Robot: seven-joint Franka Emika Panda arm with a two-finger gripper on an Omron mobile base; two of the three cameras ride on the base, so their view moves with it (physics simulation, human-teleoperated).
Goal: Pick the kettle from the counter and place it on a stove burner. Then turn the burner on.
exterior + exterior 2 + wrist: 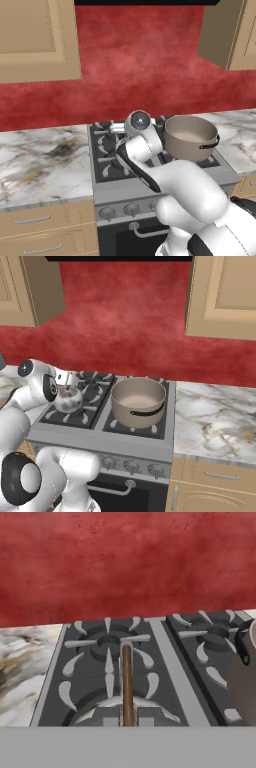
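Kettle (68, 399), squat and silvery-white, is hanging over my stove burner (109, 641), its thin handle being pinched by the tool (128, 719).

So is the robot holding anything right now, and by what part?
Yes: the gripper holds the small silvery-white kettle by its thin brown upright handle.

We see just the kettle's (125, 704) rim and handle above the hand view's bottom edge. The pot (246, 677) is cut by the right edge. Fingertips show beside the handle.
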